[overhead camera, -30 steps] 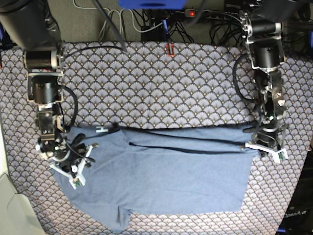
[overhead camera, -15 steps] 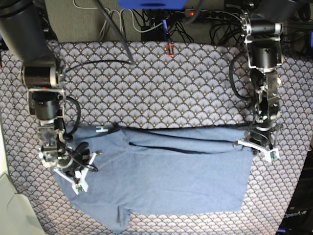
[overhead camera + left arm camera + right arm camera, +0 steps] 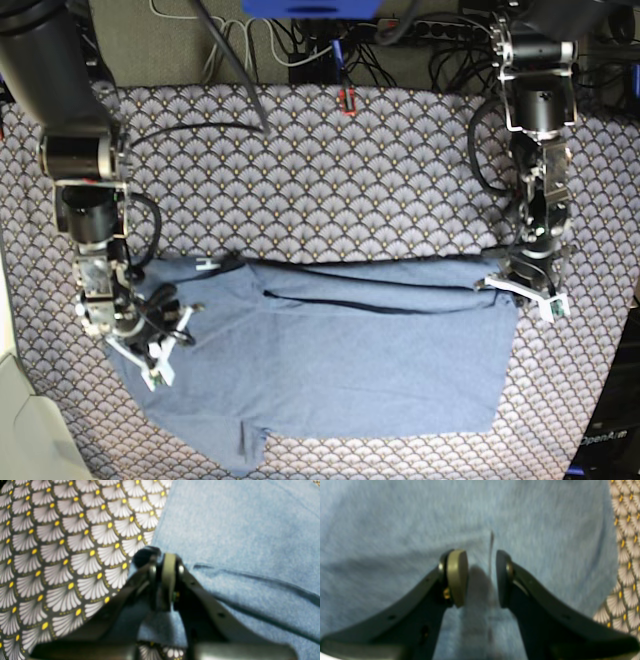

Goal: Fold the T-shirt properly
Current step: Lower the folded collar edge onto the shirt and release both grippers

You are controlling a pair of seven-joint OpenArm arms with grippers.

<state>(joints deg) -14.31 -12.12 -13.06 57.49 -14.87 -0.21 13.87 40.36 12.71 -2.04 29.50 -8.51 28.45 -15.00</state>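
Folding was barely begun: the T-shirt [image 3: 330,350] lay spread on the worktop [image 3: 330,170]. Left fingers [image 3: 172,580] pinched its upper corner; right fingers [image 3: 456,577] stood half-open, empty, over its opposite end.

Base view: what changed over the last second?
The left gripper, shut on the T-shirt at its edge, sank a little and shifted slightly sideways. The right gripper, jaws apart over the cloth, slid back toward the shirt's outer edge. Tablecloth and lower sleeve unchanged.
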